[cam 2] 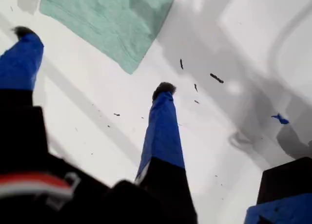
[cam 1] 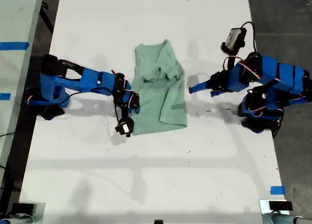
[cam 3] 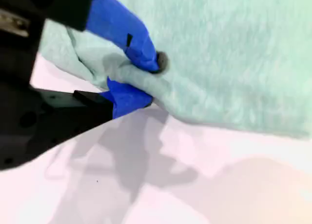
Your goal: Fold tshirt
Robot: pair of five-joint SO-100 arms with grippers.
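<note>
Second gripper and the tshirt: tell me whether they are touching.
Touching. The second wrist view shows my second gripper shut on a bunched edge of the tshirt, cloth pinched between the jaws.

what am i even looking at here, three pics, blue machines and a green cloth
These are two small blue robot arms on a white table, each ending in a gripper. The exterior view looks down from above. The other two pictures come from cameras riding on the grippers. A pale green tshirt, partly folded, lies between the arms. My second gripper, at the exterior view's left, is pinching the shirt's edge. My first gripper, at the exterior view's right, is open above the table beside the shirt, holding nothing.
</note>
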